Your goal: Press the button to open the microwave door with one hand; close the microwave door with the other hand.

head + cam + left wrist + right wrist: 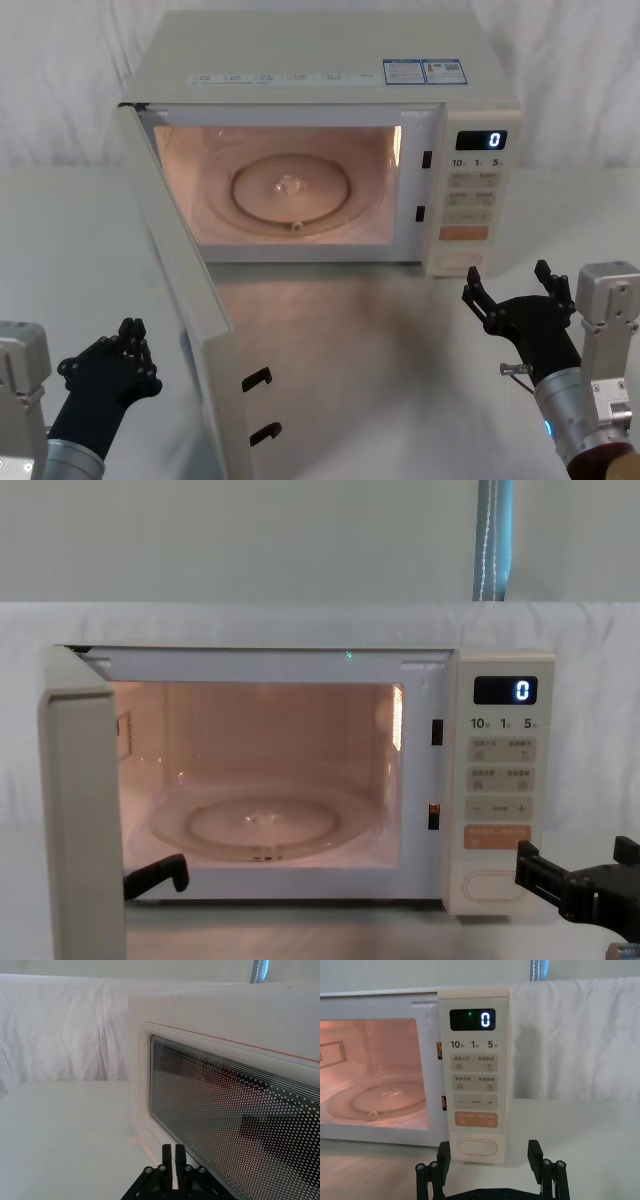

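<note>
Lit glass turntable point(290, 190), white table point(60, 260)

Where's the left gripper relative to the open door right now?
In the head view the left gripper sits low on the left, outside the swung-open microwave door, fingers shut, facing its mesh window.

Microwave door point(220, 1110): cream, thin pink outline, dark window w/ fine white dot mesh. Cavity point(290, 185) lit warm pinkish-orange. Control panel point(473, 1075) cream; black display point(472, 1019) w/ white "0", green dot; orange key point(476, 1119); button point(476, 1148) cream, unmarked. Both grippers black, left point(130, 345) & right point(512, 290). Tabletop point(400, 340) white.
</note>
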